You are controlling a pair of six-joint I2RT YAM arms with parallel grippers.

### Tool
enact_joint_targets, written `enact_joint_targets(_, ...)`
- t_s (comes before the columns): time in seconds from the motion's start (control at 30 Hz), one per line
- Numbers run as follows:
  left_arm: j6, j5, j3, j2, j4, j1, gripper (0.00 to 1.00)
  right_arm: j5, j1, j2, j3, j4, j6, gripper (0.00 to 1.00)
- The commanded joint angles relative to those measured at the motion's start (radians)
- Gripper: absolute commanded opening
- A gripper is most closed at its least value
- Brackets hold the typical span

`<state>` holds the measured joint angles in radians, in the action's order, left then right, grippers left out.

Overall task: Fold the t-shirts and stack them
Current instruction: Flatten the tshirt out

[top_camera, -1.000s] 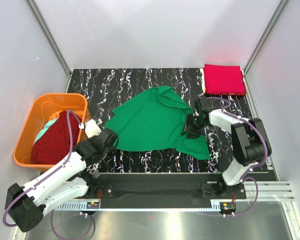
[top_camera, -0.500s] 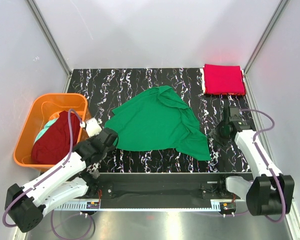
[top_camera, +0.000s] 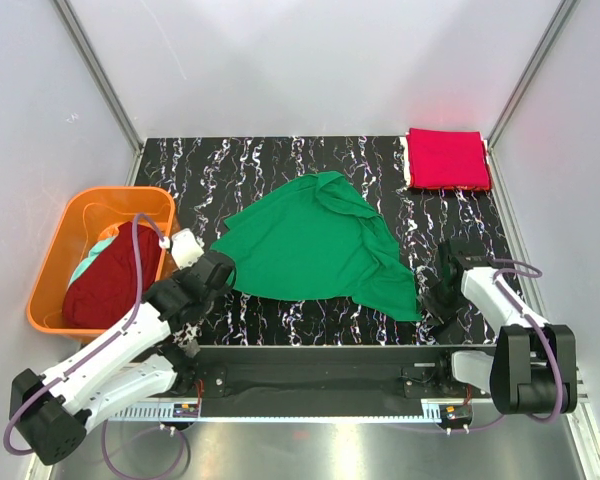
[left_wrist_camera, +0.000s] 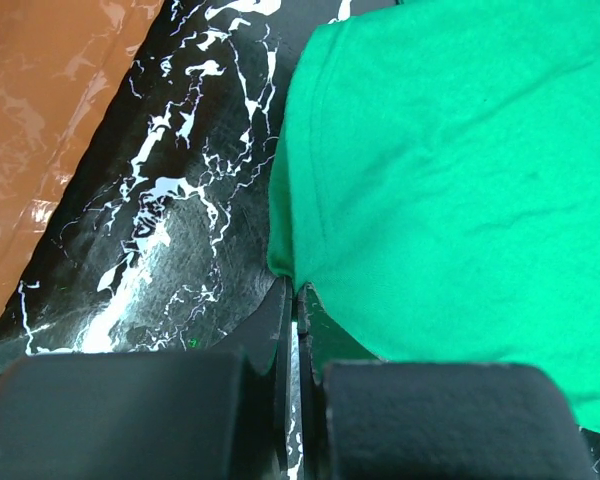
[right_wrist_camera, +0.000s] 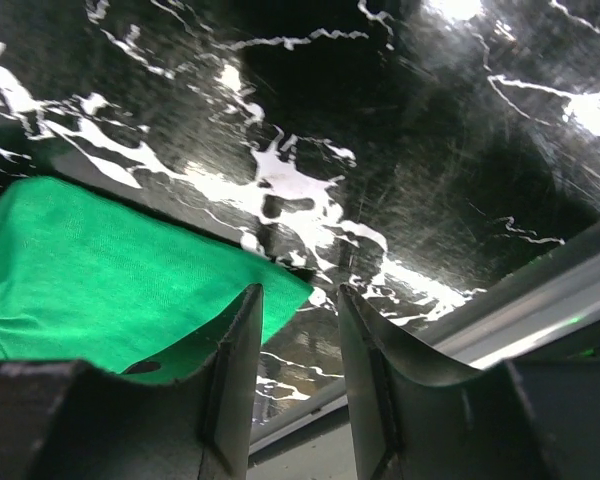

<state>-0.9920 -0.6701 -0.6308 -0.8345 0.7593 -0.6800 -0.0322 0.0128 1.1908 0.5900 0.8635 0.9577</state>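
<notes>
Top external — black white-veined marble tabletop (top_camera: pixel 242 165), pale walls (top_camera: pixel 310 60) — left jaws together, right jaws apart.

A robotics lab test cell. A black, white-veined table (top_camera: pixel 280 160) sits boxed in by plain white walls (top_camera: pixel 310 60) on its far, left and right sides, joined by bare aluminium posts (top_camera: pixel 97 70). Two white robot arms, left arm (top_camera: pixel 120 345) and right arm (top_camera: pixel 505 300), are bolted to a rail (top_camera: pixel 320 375) along the table's near edge, trailing purple cables (top_camera: pixel 140 262).
</notes>
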Motion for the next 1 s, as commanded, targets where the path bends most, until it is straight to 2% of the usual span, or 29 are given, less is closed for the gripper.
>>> enact_joint_targets(0.0,0.01,-0.033,-0.027,0.0,-0.054,-0.003,0.0,0.002,-0.001,0.004,0.011,-0.05,0.019,0.43)
enact_joint_targets(0.23,0.0,-0.026,-0.021,-0.009,-0.063,-0.003,0.0,0.011,-0.001,0.035,0.028,-0.061,0.01,0.47)
enact_joint_targets(0.47,-0.008,-0.028,-0.038,-0.005,-0.052,-0.003,0.0,0.025,-0.001,0.063,0.037,-0.058,0.052,0.45)
enact_joint_targets(0.5,-0.01,-0.026,-0.035,-0.003,-0.051,-0.003,0.0,0.017,-0.001,0.061,0.036,-0.058,0.074,0.43)
enact_joint_targets(0.67,-0.014,-0.031,-0.033,0.005,-0.041,-0.003,0.0,0.018,-0.001,0.033,0.008,-0.116,0.115,0.2)
enact_joint_targets(0.83,-0.016,-0.037,-0.032,0.02,-0.026,-0.003,0.0,0.028,-0.001,0.036,-0.013,-0.164,0.139,0.02)
enact_joint_targets(0.97,-0.011,-0.04,-0.043,0.035,-0.012,-0.003,0.0,0.054,-0.001,-0.006,-0.006,-0.159,0.104,0.0)
